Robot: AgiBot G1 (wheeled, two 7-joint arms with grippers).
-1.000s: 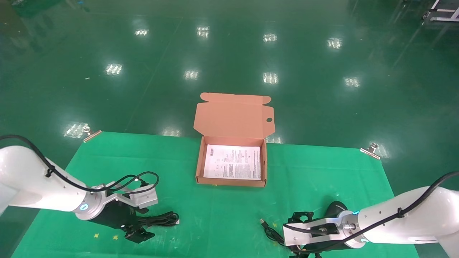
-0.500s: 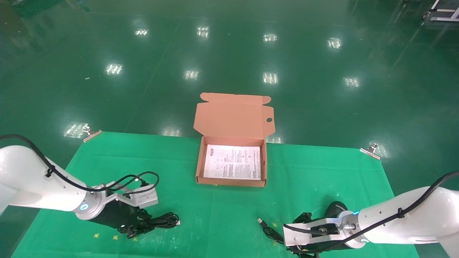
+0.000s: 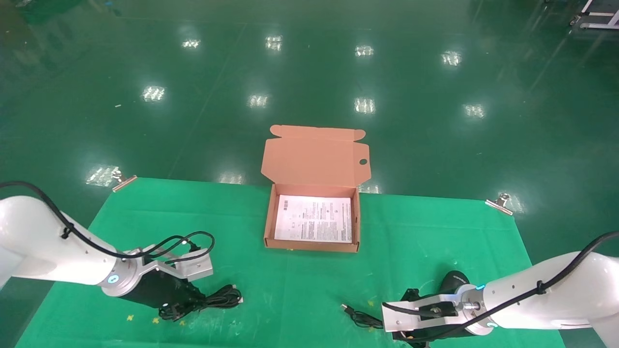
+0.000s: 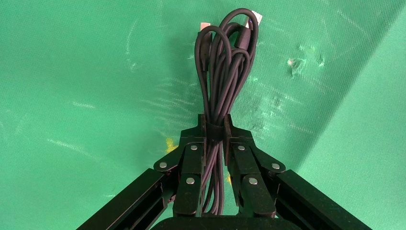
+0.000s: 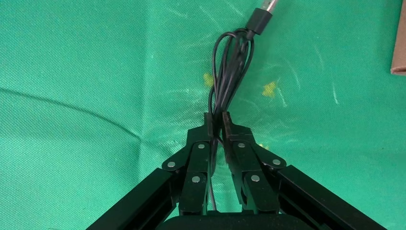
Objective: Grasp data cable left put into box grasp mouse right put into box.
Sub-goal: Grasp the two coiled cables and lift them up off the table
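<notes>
The data cable is a narrow black bundle on the green cloth at the front left. My left gripper is shut on its middle, and the left wrist view shows the jaws pinching the bundle. The black mouse sits at the front right, behind my right wrist. My right gripper, mostly hidden under its camera mount, is shut on the mouse's thin cord, not on the mouse body. The USB plug lies on the cloth. The open box stands at the centre back.
The box lid stands up behind the box, over the table's far edge. A white printed sheet lines the box. Metal clips hold the cloth at the back corners. A box corner shows in the right wrist view.
My left gripper has closed on the data cable bundle. My right gripper has closed on the mouse cord, and the USB plug has slid a little left and nearer.
</notes>
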